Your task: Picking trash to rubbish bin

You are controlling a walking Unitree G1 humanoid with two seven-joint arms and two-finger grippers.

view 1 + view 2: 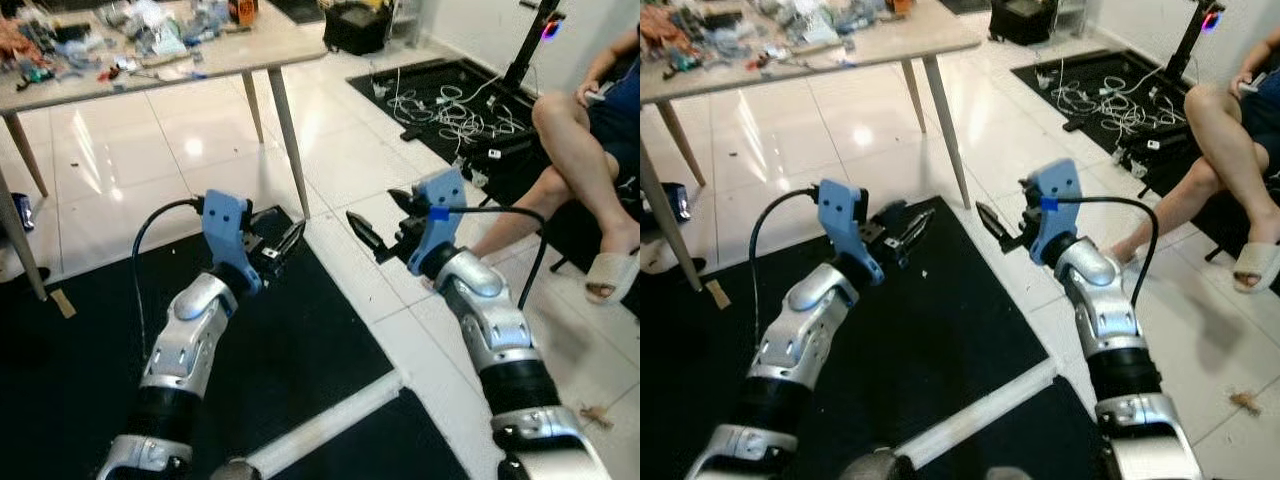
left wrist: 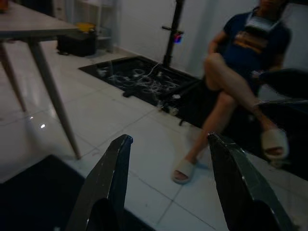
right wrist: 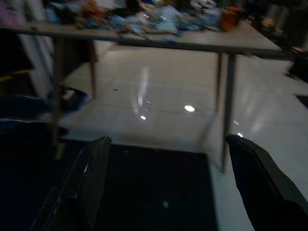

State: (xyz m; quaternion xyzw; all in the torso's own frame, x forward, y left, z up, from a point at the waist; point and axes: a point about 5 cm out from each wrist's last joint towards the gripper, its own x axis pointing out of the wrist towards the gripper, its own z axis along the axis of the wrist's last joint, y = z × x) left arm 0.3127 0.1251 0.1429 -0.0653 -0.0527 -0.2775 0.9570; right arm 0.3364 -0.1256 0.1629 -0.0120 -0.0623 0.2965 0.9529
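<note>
Both hands, left hand [image 1: 285, 245] and right hand [image 1: 385, 222], gape empty.

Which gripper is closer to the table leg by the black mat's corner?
Left. The left gripper is over the black mat, just beside the table leg. The right gripper hangs over the white tiles on the leg's other side, a bit farther off, toward the seated person.
</note>
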